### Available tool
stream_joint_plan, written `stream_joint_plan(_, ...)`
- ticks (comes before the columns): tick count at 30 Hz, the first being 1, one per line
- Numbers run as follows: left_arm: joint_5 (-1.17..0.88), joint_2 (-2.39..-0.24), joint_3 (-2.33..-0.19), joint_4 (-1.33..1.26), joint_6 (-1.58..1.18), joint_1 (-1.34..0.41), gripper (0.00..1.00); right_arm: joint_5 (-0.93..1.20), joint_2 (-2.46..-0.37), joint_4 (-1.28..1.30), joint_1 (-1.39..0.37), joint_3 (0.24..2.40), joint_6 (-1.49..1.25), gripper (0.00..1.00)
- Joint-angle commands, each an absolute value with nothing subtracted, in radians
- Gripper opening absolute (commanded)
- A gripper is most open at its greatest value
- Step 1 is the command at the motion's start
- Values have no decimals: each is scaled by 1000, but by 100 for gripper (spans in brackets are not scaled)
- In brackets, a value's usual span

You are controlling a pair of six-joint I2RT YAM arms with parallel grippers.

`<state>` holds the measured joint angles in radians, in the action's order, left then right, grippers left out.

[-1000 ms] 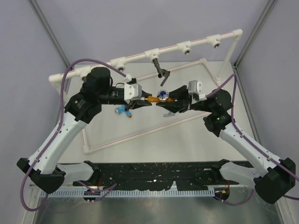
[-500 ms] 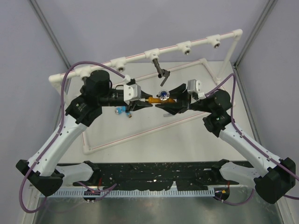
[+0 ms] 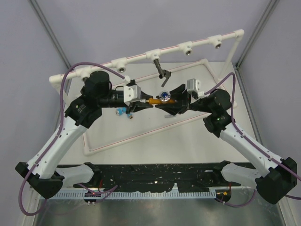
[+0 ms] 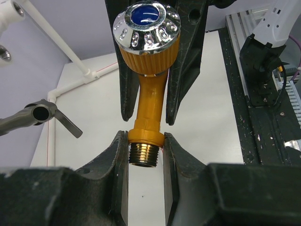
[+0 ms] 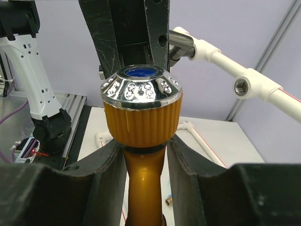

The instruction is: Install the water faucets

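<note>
The orange-gold faucet [image 3: 155, 100] with a chrome, blue-capped knob hangs in the air between both grippers, above the table. My left gripper [image 3: 146, 102] is shut on its collar just above the threaded brass end [image 4: 144, 153]. My right gripper [image 3: 164, 101] is slightly open around its neck under the knob [image 5: 141, 117]. The bright blue faucet [image 3: 122, 111] lies on the table below my left gripper. The silver-grey faucet [image 3: 162, 73] hangs from a socket of the white pipe [image 3: 136, 57]; it also shows in the left wrist view [image 4: 42, 115].
The white pipe runs across the back on posts, with several open round sockets [image 3: 188, 48] facing forward; one socket shows in the right wrist view [image 5: 242, 87]. A white pipe frame [image 3: 141, 134] lies flat on the table. A black rail [image 3: 155, 176] runs along the near edge.
Both arms have shifted slightly. The right gripper has edged a little to the left along the orange faucet. The faucet has stayed in about the same place.
</note>
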<state>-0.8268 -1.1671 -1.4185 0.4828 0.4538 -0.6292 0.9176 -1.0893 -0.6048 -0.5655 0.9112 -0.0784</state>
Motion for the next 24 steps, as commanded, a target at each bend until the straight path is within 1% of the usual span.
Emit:
stream_joint_plan(1, -834, -1141, -1433, 442, 463, -634, 0, 908, -1094, -632, -578, 960, -97, 42)
stream_joint_plan(5, -831, -1140, -1433, 440, 465, -635, 0, 910, -1100, -634, -580, 962, -95, 39)
stream_joint_plan(7, -833, -1140, -1434, 440, 462, -635, 0, 914, -1104, -632, -580, 963, -97, 35)
stream_joint_plan(9, -838, -1140, -1434, 440, 462, -635, 0, 916, -1106, -634, -580, 966, -100, 30)
stream_joint_plan(10, -841, -1143, -1434, 440, 460, -635, 0, 917, -1108, -634, -580, 968, -100, 25)
stream_joint_plan(11, -841, -1144, -1434, 439, 457, -635, 0, 919, -1108, -634, -580, 968, -100, 23)
stream_joint_plan(14, -827, -1140, -1431, 431, 440, -635, 0, 913, -1109, -618, -580, 976, -100, 10)
stream_joint_plan(15, -815, -1134, -1427, 419, 436, -637, 3, 908, -1112, -601, -580, 985, -100, 8)
stream_joint_plan(16, -796, -1128, -1421, 404, 420, -637, 9, 910, -1112, -595, -578, 988, -97, 6)
stream_joint_plan(19, -717, -1095, -1402, 364, 373, -635, 35, 896, -1100, -506, -578, 1005, -6, 5)
stream_joint_plan(22, -611, -1065, -1411, 367, 333, -630, 52, 855, -1088, -427, -572, 1015, 105, 5)
stream_joint_plan(24, -501, -1049, -1436, 379, 287, -623, 64, 835, -1080, -335, -566, 1041, 179, 5)
